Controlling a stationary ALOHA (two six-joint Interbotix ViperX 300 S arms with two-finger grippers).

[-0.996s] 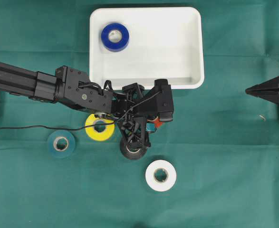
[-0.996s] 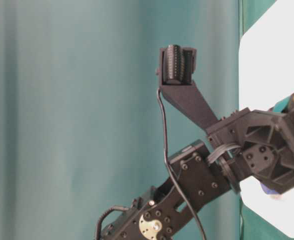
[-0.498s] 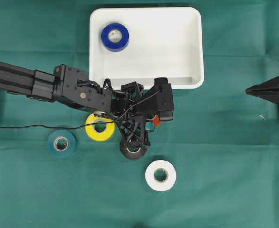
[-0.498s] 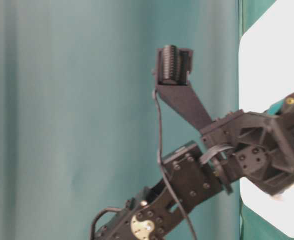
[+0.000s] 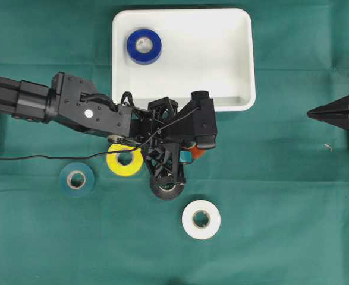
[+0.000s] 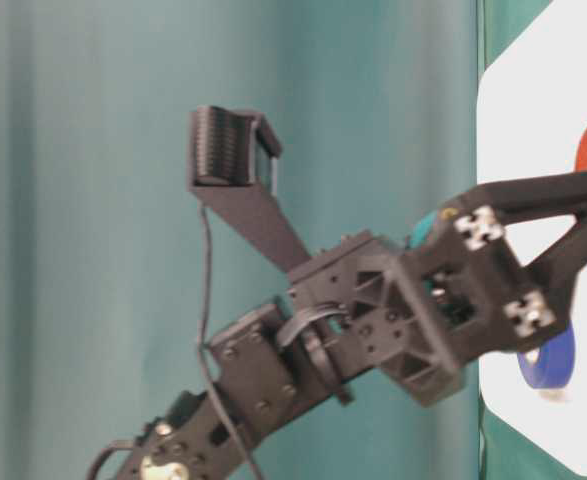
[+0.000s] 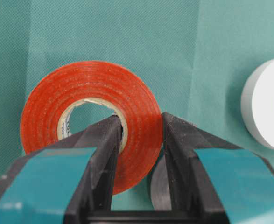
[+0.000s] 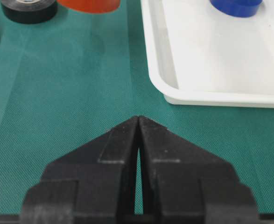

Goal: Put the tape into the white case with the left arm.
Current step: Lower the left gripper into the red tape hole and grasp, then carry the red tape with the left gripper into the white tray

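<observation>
Red tape (image 7: 87, 114) is sitting clamped by its wall in the left gripper (image 7: 139, 140), lower centre of the wrist view, while the right gripper (image 8: 139, 128) is resting closed and empty.

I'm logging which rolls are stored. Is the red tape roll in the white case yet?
Out. The left gripper grips the red roll over green cloth, outside the white case.

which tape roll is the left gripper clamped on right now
The red roll: the left gripper pinches its wall, one finger through the core. The black, yellow, teal and white rolls lie untouched on the cloth.
</observation>
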